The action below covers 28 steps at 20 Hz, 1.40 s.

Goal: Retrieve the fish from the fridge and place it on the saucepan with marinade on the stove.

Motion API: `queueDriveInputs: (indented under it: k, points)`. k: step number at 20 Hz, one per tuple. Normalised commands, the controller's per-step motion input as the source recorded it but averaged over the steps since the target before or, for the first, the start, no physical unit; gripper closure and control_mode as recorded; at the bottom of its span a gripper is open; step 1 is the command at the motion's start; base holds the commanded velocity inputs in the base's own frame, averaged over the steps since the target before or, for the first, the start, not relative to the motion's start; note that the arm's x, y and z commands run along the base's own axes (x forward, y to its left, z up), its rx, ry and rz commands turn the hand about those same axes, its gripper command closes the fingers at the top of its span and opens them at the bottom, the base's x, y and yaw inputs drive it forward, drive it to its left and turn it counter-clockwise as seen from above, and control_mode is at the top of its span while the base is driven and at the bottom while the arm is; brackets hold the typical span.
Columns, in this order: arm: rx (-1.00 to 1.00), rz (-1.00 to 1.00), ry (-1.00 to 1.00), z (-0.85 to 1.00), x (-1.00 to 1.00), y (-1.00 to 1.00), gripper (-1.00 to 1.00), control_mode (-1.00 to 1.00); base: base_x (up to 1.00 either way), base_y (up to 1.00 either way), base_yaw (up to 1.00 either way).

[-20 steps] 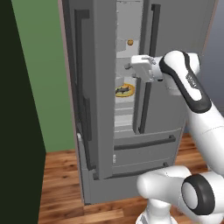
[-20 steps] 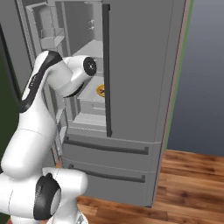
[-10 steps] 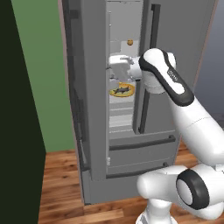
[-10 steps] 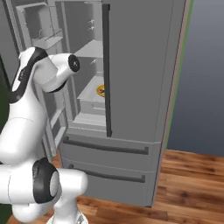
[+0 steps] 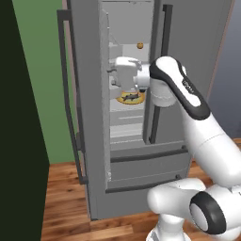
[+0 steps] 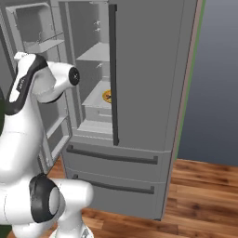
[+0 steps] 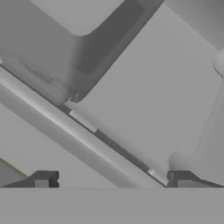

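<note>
Pushing the left door wider open, the arm now has its white hand at the door's inner side; half a second earlier the hand was already across the opening, up against the door, and a full second earlier it was at the right edge of the opening, over at three o'clock. In the left base view the gripper (image 5: 123, 79) sits just above the round orange-yellow plate (image 5: 130, 97), at about eleven o'clock from it, and the fish (image 5: 132, 96) lies on that plate as a slim dark shape on a middle shelf. A tiny orange ball (image 5: 140, 45) rests on the shelf above, at twelve o'clock from the plate. In the hand view the two dark fingertips (image 7: 43, 179) stand far apart with nothing between them, so the jaws are wide open and hold nothing; beyond them is the grey inner side and edge of the left door. In the right base view the plate (image 6: 107, 95) peeps out beside the dark handle of the shut door. Judging by this, the door push is nearly done, but the hand probably has to draw back from the door before any grasp.
</note>
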Motion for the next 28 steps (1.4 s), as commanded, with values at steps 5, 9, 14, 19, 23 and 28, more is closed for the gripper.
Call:
queueDriveInputs:
  k: [5, 9, 14, 19, 23, 28]
  points:
    - [-0.02, 0.0, 0.0, 0.07, -0.54, -0.68, -1.0, -1.0, 0.0, 0.0, 0.0]
    - [-0.18, -0.03, 0.0, 0.26, -0.77, -1.0, -1.0, -1.0, 0.0, 0.0, 0.0]
    - [-0.28, -0.05, 0.0, 0.18, -0.71, -1.0, -1.0, -1.0, 0.0, 0.0, 0.0]
    - [-0.4, -0.09, 0.0, 0.03, -0.48, -0.99, -1.0, -1.0, 0.0, 0.0, 0.0]
    - [-0.44, -0.13, 0.0, 0.0, -0.16, -0.78, -1.0, -1.0, 0.0, 0.0, 0.0]
    - [-0.26, -0.02, 0.0, 0.0, 0.09, -0.18, -1.0, -1.0, 0.0, 0.0, 0.0]
